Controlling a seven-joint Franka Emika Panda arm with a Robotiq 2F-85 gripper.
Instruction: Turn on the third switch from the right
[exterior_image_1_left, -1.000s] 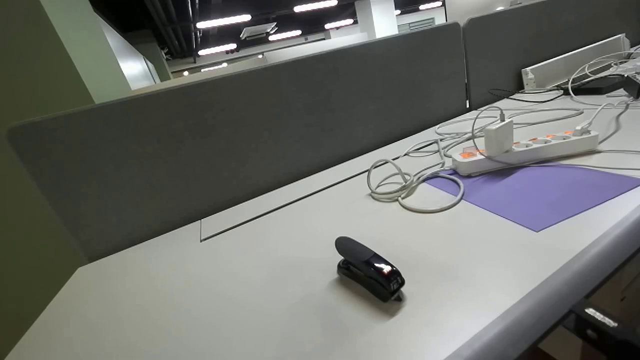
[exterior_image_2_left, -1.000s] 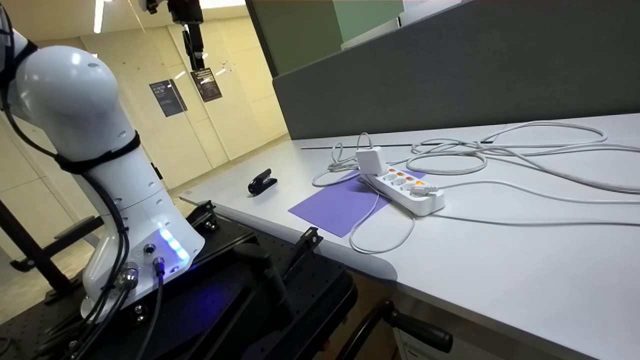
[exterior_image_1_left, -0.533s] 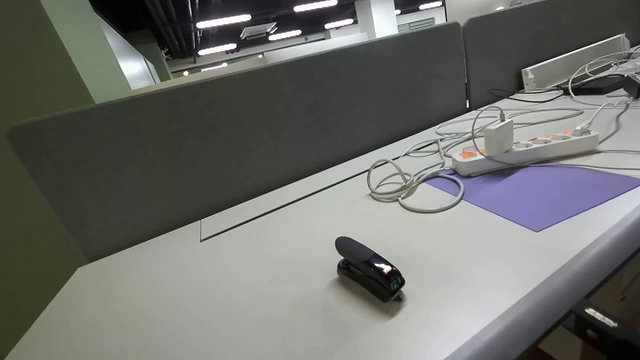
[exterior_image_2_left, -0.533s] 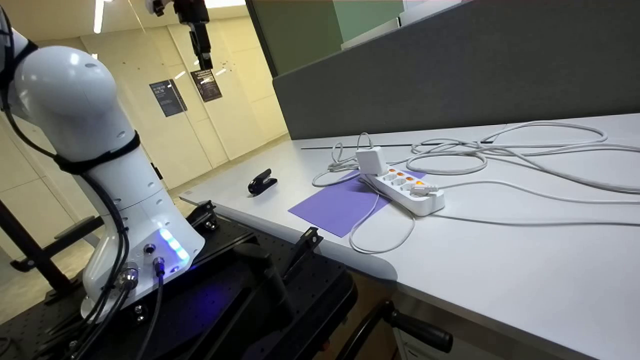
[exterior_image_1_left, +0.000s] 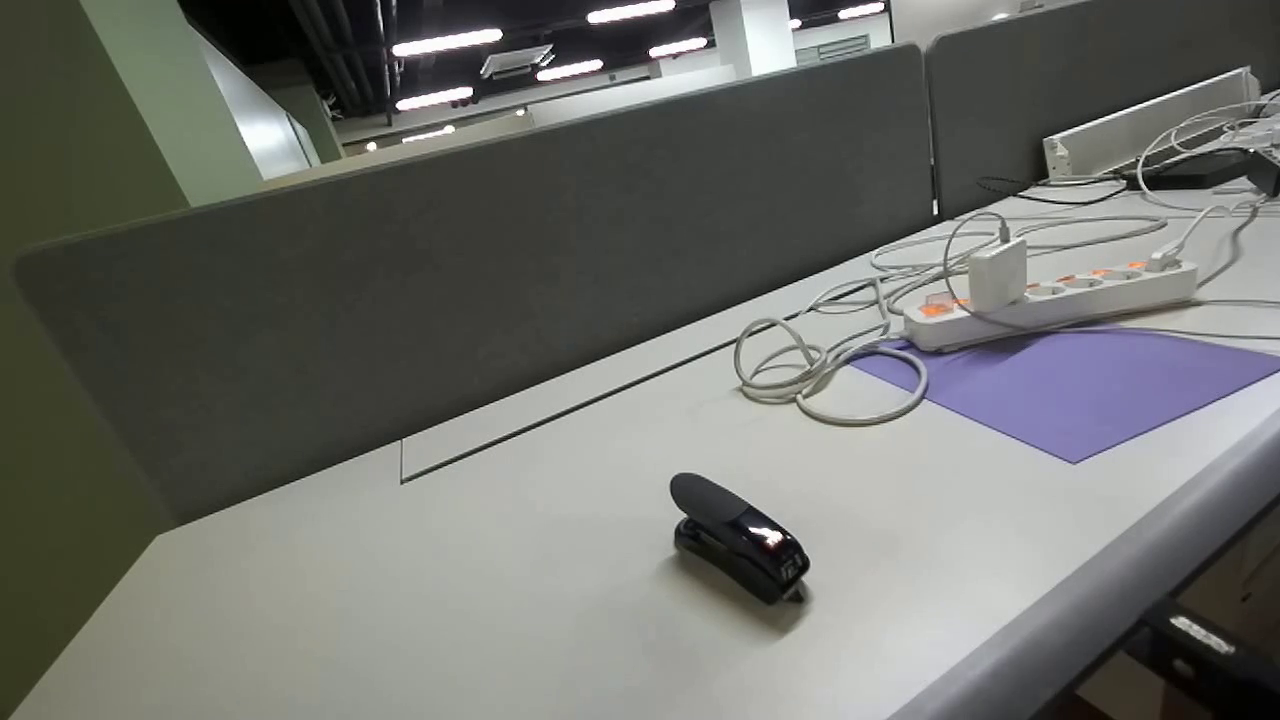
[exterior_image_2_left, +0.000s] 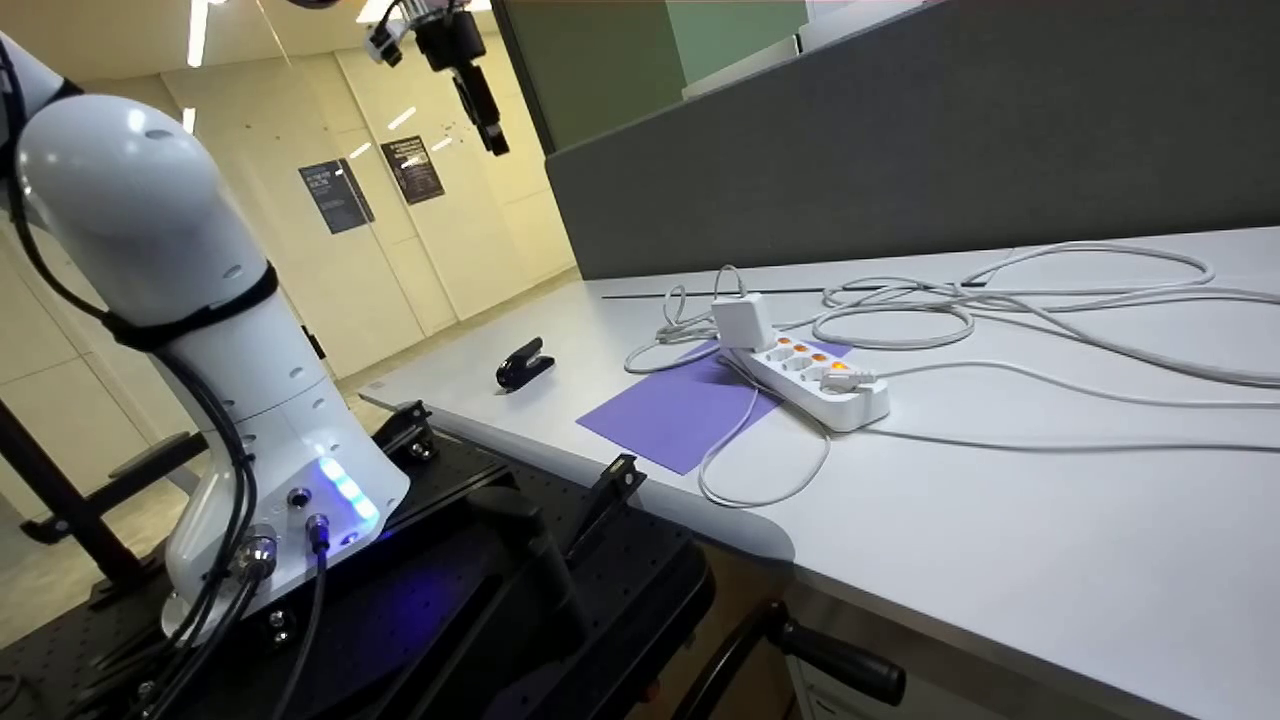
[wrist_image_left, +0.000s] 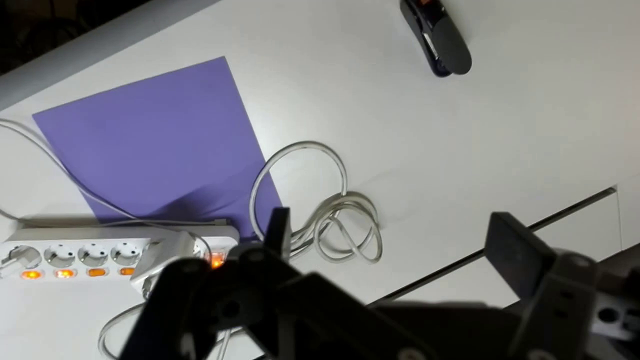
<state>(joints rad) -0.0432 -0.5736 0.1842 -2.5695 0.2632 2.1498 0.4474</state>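
The white power strip (wrist_image_left: 75, 233) with orange switches lies at the lower left in the wrist view. It also shows in both exterior views (exterior_image_1_left: 1100, 305) (exterior_image_2_left: 855, 408). In the wrist view, the two leftmost switches (wrist_image_left: 65, 273) glow brightly. Two more switches (wrist_image_left: 97, 272) look dimmer. The switch at the right end (wrist_image_left: 216, 260) glows. A white charger (wrist_image_left: 167, 252) covers part of the strip and may hide a switch. My gripper (wrist_image_left: 395, 235) is open and empty. In an exterior view the gripper (exterior_image_2_left: 495, 145) hangs high, left of and well above the strip.
A purple sheet (wrist_image_left: 160, 135) lies partly under the strip. A coiled cable (wrist_image_left: 345, 220) lies beside it, and a plug (wrist_image_left: 22, 257) sits at its left end. A black stapler (wrist_image_left: 442, 42) stands on the desk (exterior_image_1_left: 500, 600). A grey partition (exterior_image_1_left: 600, 250) runs along the desk's back.
In an exterior view my gripper has moved right and slightly down, and it is now more tilted. The arm has shifted with it. The strip, charger and stapler have not moved.
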